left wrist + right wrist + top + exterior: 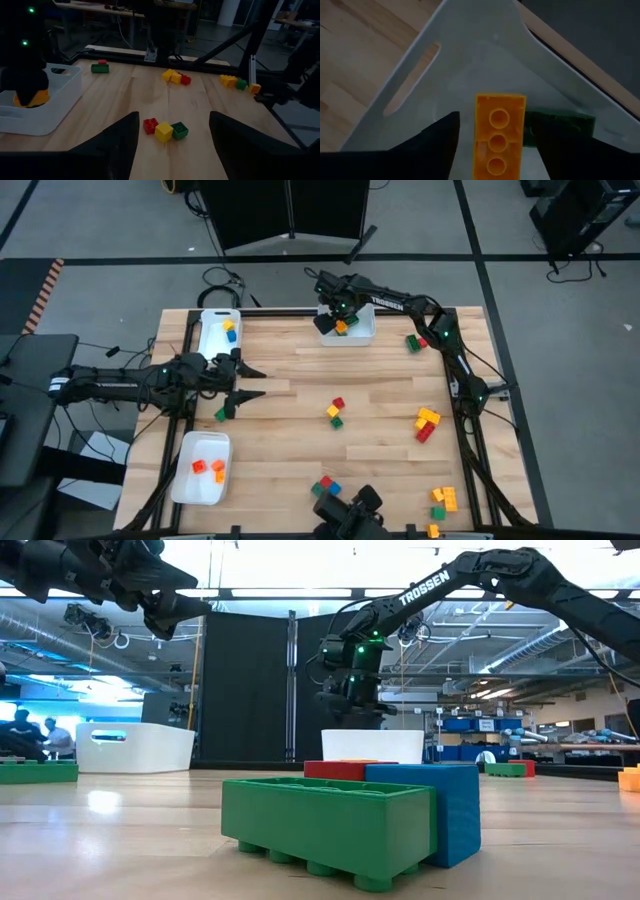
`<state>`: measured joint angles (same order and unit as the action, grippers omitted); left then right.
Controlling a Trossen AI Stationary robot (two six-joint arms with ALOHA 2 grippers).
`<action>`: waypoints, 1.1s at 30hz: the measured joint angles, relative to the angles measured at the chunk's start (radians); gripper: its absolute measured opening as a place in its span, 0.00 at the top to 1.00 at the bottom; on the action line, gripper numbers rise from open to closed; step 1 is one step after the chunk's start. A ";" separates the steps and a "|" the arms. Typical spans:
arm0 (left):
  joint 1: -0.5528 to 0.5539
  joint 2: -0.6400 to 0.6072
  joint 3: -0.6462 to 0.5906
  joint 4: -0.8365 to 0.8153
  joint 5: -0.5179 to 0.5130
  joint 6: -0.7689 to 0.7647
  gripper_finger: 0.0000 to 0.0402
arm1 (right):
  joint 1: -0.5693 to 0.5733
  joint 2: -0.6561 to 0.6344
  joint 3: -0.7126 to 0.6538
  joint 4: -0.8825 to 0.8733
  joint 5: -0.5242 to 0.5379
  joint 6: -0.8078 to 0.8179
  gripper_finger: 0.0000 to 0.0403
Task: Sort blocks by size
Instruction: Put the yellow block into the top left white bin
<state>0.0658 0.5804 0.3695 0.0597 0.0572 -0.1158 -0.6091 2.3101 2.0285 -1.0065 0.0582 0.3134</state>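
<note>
Right fingers point(490, 145): parted over the far white tray point(362, 332), an orange block point(499, 135) lying between them. The wrist view shows gaps on both sides of it, so I read it as let go, not clamped.
Left fingers point(252, 381): spread wide and empty, hovering over the desk point(300, 440), pointed toward the red-yellow-green cluster point(165, 130) lying ahead of them.
Other blocks: a dark green block point(560, 124) sits just beside the orange one, past the right fingers; more lie in two trays near the left arm and loose across the desk.
Risk: if the right fingers lift crookedly, a fingertip could catch the orange block and drag it up or tip it over the tray wall.
Risk: the left fingers may take the whole joined cluster, mixing sizes in one tray.
View difference: only the right wrist view shows the gaps around the orange block; from above, the arm hides them. The low view is blocked only in its lower middle by a green block point(330, 825) and a blue block point(440, 805).
</note>
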 joint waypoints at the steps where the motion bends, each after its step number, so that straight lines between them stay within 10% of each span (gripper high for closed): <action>1: 0.000 0.000 0.000 0.000 0.000 0.000 0.38 | 0.000 0.000 0.000 -0.004 0.000 0.000 0.34; 16: 0.000 0.001 0.000 0.001 -0.006 -0.049 0.38 | 0.000 -0.076 0.000 -0.029 0.036 -0.033 0.23; 33: 0.000 0.001 0.000 0.003 -0.091 -0.073 0.38 | 0.076 -0.442 -0.102 -0.082 0.113 -0.105 0.24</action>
<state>0.0654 0.5816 0.3695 0.0624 -0.0338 -0.1890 -0.5329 1.8680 1.9261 -1.0884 0.1715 0.2082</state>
